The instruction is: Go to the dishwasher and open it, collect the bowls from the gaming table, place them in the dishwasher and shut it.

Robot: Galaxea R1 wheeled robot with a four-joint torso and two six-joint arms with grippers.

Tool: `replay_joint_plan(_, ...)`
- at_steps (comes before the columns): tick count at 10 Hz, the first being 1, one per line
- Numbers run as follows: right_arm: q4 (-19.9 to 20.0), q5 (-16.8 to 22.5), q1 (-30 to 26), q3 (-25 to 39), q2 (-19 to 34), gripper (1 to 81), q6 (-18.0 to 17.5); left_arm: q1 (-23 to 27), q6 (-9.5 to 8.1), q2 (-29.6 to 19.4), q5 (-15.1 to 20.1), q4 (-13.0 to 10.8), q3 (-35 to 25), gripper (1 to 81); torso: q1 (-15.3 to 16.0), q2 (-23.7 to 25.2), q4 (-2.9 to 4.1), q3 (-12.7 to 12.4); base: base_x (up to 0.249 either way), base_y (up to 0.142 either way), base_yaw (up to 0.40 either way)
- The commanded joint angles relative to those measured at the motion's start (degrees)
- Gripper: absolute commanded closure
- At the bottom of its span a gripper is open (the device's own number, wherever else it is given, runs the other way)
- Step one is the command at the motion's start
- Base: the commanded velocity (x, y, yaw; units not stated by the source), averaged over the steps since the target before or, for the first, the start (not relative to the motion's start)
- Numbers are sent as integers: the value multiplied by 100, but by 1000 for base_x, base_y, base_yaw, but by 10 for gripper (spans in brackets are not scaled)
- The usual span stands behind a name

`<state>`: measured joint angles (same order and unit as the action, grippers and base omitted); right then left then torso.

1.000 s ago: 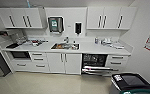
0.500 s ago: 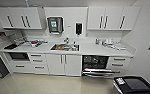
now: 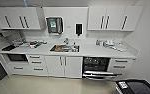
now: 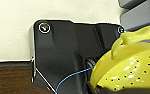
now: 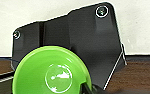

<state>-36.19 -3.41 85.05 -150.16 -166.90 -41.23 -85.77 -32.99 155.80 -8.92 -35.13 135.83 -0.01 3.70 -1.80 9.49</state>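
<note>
Kitchenette, head view. White worktop (image 3: 96, 53) runs across the middle of the frame, with a sink (image 3: 64, 48) at centre and white wall cabinets (image 3: 16, 18) along the top.

Dishwasher (image 3: 97, 68): lower right of centre, under the worktop. Door (image 3: 99, 74) dropped open, dark interior and racks exposed. Opening step judged done.

Bowls, carried:
- Yellow-green perforated bowl (image 4: 131, 70), lower right of the left wrist view, a curved handle-like lip rising at its top edge. It sits close against the robot's dark plate. The left gripper's fingers cannot be made out, so whether it is closed on the bowl cannot be told.
- Bright green bowl (image 5: 51, 72), lower left of the right wrist view, inner face towards the camera, glossy highlight at its centre. The right gripper's fingers are likewise unclear; its state cannot be told.

Progress, as a judgement: collection appears done for at least these two bowls, and the robot faces the open dishwasher from some way off. Left to do: loading the bowls into the racks and shutting the door.

Other items: wall dispenser (image 3: 54, 25) with a greenish panel, and a small dark dispenser (image 3: 78, 29), both above the sink; clutter on the worktop at left and right; dark bin (image 3: 137, 87) at lower right.

Writing and brands: none legible.
</note>
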Motion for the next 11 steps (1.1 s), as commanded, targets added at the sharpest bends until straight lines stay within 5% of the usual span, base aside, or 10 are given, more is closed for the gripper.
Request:
replay_joint_plan(1, -28, 227, -265, 15, 32, 811, 1, 197, 12, -127, 198, -64, -30, 811, 1, 0, 0, 0, 133, 0, 0)
replay_joint_plan(11, -19, 227, -282, -12, 32, 811, 1, 205, 12, -110, 207, -73, -30, 811, 1, 2, 0, 0, 134, -15, 0)
